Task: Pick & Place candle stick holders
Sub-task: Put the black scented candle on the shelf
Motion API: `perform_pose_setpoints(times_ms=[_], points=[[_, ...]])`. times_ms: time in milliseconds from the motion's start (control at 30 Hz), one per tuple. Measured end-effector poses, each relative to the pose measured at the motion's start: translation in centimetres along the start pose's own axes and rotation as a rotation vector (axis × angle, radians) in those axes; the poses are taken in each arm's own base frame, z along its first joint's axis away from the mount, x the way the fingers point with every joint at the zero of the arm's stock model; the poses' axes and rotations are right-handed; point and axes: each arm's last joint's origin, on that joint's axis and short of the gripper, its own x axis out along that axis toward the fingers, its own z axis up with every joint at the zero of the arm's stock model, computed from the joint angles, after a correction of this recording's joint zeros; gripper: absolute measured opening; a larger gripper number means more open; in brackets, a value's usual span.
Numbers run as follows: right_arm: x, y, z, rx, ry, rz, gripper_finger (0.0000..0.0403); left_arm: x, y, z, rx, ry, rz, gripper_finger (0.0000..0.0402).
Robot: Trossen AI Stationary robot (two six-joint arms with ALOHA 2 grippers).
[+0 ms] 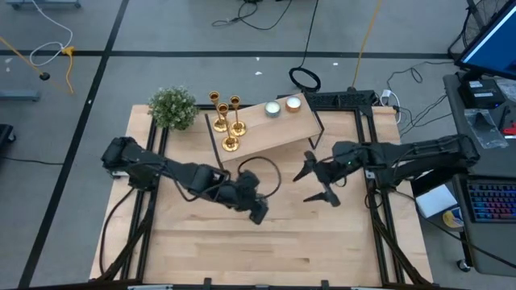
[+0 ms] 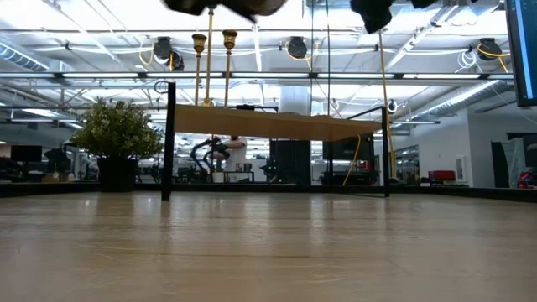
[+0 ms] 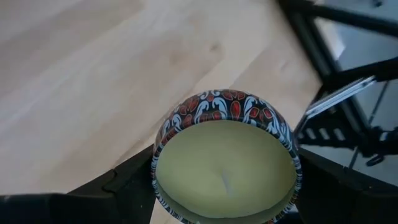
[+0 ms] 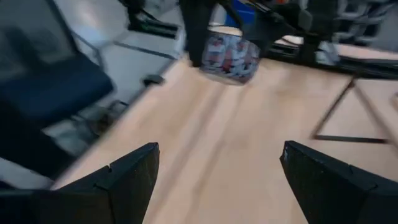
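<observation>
The tabletop [image 1: 266,242] carries a raised wooden shelf [image 1: 266,129] on dark legs toward its far side, with a potted plant [image 1: 172,106] set just beside the shelf's left end. Three gold candlesticks [image 1: 227,121] are seen standing upright on the left end of the shelf, long axes vertical, cups uppermost, grouped close together; two of them [image 2: 211,67] are seen as slim vertical stems in the low view. Two tealights [image 1: 282,105] lie on the shelf's right part, apart from the candlesticks. The left tool [image 1: 256,208] is held above the tabletop nearer than the shelf, well apart from the candlesticks, its fingers spread wide around a patterned candle tin [image 3: 225,165] that is gripped between them. The right tool [image 1: 316,184] is held to the right of the left one, near the shelf's right leg, fingers wide apart and holding nothing.
</observation>
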Motion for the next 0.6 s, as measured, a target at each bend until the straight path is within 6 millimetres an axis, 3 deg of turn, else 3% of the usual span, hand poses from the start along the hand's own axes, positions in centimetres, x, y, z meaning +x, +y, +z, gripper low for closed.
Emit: perform_pose_setpoints(times_ms=[400, 600], points=[[1.7, 0.9, 0.0, -0.307, 0.086, -0.333, 0.032, 1.9, -3.0, 4.5, 0.119, -0.093, -0.072, 0.0301], [1.8, 1.9, 0.0, -0.33, 0.088, -0.315, 0.032, 2.1, -3.3, 5.4, 0.177, -0.099, -0.085, 0.0302]])
